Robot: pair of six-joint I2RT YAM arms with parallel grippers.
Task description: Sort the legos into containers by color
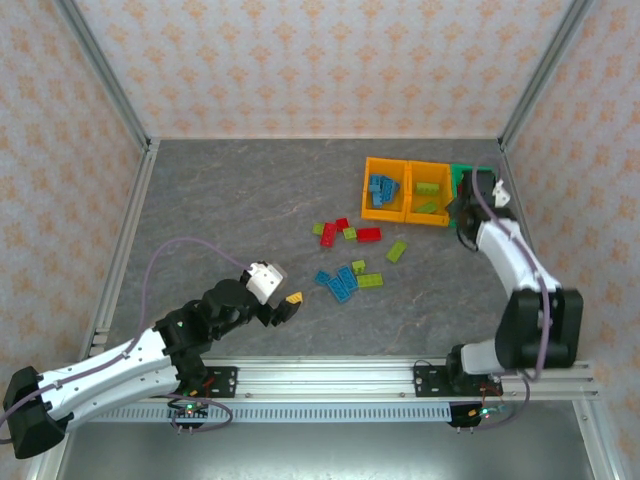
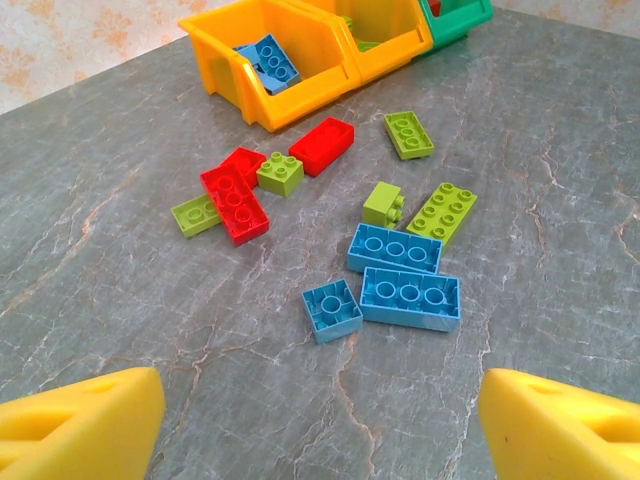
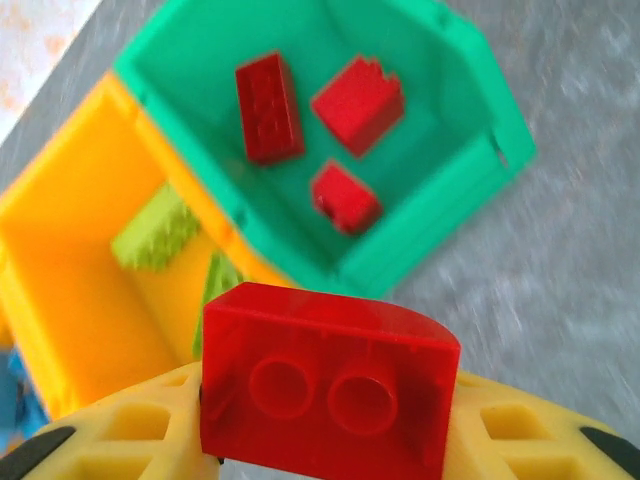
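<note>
1. Top external: the three bins stand joined in a row at 2 o'clock on the table (image 1: 230,210). They are the left orange bin (image 1: 383,190), the middle orange bin (image 1: 430,190) and the green bin (image 1: 462,172), which is at the 3 o'clock end.
2. The right gripper (image 1: 460,208) is over the green bin's 6 o'clock edge.
3. Right wrist: the right gripper's jaws pinch a red brick (image 3: 330,385) with two round sockets facing the camera. The brick is off the table, and in frame it sits at 6 o'clock of the green bin. The frame is a bit blurred.
4. The green bin holds three red pieces (image 3: 268,107). The middle orange bin holds lime pieces (image 3: 155,235). The left orange bin holds blue pieces (image 2: 268,60).
5. Left wrist: the left gripper (image 2: 320,440) has its fingers spread wide with nothing between them. It is over bare table.
6. The loose legos (image 1: 345,255) lie at 12 o'clock of the left gripper, well apart from it, and at 7 o'clock of the bin row.
7. Loose count:
   - Three blue bricks (image 2: 410,298) are nearest the left gripper and clustered.
   - Five lime bricks (image 2: 442,212) are scattered.
   - Three red bricks (image 2: 235,205) are on the far side toward the bins.
</note>
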